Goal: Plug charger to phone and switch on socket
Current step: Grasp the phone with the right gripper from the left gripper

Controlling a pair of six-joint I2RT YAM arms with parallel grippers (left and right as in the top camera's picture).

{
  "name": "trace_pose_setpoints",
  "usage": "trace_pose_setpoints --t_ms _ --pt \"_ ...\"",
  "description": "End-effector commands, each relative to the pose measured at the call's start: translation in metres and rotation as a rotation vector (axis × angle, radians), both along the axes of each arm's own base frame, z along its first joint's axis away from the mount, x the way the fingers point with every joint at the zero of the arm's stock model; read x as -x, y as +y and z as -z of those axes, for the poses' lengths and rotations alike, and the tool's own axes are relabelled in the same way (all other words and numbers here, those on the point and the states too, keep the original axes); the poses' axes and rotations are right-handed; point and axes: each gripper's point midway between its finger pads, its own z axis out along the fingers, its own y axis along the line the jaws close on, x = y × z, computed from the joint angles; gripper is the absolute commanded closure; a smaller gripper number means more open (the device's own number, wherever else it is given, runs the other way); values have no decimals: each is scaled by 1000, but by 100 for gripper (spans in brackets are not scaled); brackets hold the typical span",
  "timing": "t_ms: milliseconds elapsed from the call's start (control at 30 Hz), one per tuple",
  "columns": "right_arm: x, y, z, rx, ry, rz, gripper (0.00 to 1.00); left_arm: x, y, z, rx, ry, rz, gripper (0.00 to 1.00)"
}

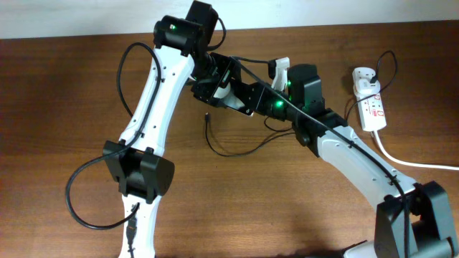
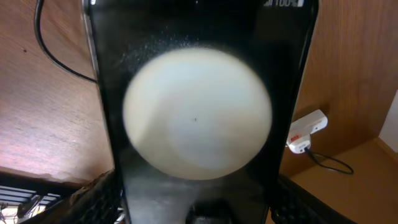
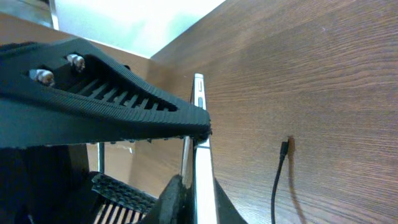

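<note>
Currently my left claw (image 2: 196, 202) is clamping the phone (image 2: 196, 112) aloft near the far edge's middle; right claw (image 3: 194, 158) is straddling it, grip unclear. With the charger tip (image 3: 284, 148) lying loose, handing the phone to the right claw comes next.

1. Left arm (image 1: 154, 100): long links in white shell; joint housings matt black and blocky. Small green light on the top housing.
2. Right arm (image 1: 358, 161): same scheme, white links and black joints. Green light glowing on a black housing near the wrist.
3. Cables (image 1: 72, 193): thin, black, run outside both arms in loose loops at the joints. A black plug sits in the left arm's lowest white link.
4. Right gripper (image 3: 198, 158): fingers (image 3: 106, 102) black, moulded with parallel ribs, fine-toothed edge. Two silver screw heads near the root.
5. Left gripper (image 2: 196, 200): fingers (image 2: 93, 196) black, ridged faces. Only their edges are in frame.
</note>
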Motion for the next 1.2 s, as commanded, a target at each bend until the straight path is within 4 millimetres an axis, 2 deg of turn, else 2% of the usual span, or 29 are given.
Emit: trace_pose_setpoints --t_ms 0,200,267,333,367,400,433,500,600,733,867,900,1000,1100,1167 --pt "1 5 0 15 -24 -34 96 6 -13 -12 49 -1 18 72" --pt "-1 2 0 -9 7 -9 96 6 -13 -12 49 -1 18 66" --pt "-4 -4 0 -11 8 2 96 6 -13 -12 49 -1 18 60" --pt "-8 -15 -2 -19 9 16 96 7 -13 -11 48 0 20 45" --pt "-10 -21 -3 -27 10 19 96 8 -12 -11 45 -4 37 31" --pt "-12 -26 -4 -35 11 21 96 9 -10 -10 34 -48 123 23" --pt "-14 -34 -6 -45 11 24 96 8 -9 -10 28 -111 227 26" --pt "-16 -50 -8 -49 26 49 96 4 -11 -11 30 -194 338 38" --pt "-13 -83 -11 -10 38 101 96 -2 -3 -10 -2 -337 562 36" --pt "4 -101 -27 -2 47 113 96 -7 -6 -17 60 -536 842 25" --pt "21 -118 -61 -6 -8 150 96 -11 0 -23 112 -628 943 18" --pt "25 -120 -67 -5 -12 159 96 -11 1 -28 155 -671 974 12" --pt "39 -123 -79 -20 -13 177 96 -14 8 -42 259 -756 1001 10" --pt "48 -124 -81 -32 -15 189 96 -23 27 -47 280 -772 947 8" --pt "54 -127 -73 -47 18 224 96 -31 43 -46 266 -771 911 7"
